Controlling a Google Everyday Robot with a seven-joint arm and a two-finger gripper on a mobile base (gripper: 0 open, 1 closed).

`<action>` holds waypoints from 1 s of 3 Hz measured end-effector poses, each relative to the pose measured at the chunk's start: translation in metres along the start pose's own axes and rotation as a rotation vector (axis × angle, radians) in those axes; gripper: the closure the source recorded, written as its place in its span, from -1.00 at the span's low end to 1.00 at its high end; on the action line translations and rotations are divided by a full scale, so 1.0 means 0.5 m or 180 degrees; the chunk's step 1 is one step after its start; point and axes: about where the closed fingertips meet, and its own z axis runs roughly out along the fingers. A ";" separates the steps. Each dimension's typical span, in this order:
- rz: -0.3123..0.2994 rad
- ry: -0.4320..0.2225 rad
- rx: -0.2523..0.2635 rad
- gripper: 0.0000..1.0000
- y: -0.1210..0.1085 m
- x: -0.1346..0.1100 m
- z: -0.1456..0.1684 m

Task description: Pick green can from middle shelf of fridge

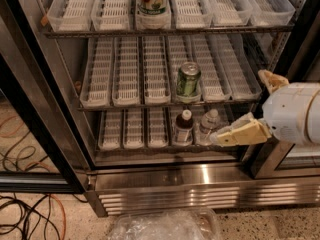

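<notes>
The green can [188, 80] stands upright at the front of a lane tray on the middle shelf [125, 71] of the open fridge [165, 181]. It is green and white with a silver top. My gripper [238, 106] is at the right, in front of the fridge's right side, to the right of the can and lower than it. Its two cream fingers are spread apart: the lower fingertip [222, 136] lies in front of the bottom shelf, the upper one [267, 76] is level with the middle shelf. It holds nothing.
A white-green can [152, 1] stands on the top shelf. Two small capped bottles [184, 126] [208, 125] stand on the bottom shelf. The glass door [30, 124] is open at the left. Cables [30, 214] and a plastic bag [165, 225] lie on the floor.
</notes>
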 end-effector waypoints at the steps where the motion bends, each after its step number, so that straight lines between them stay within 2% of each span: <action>1: 0.0168 -0.0244 0.0219 -1.00 0.002 0.023 0.040; 2: 0.0193 -0.0364 0.0265 -1.00 0.003 -0.005 0.041; 3: 0.0196 -0.0374 0.0263 -1.00 0.004 -0.008 0.041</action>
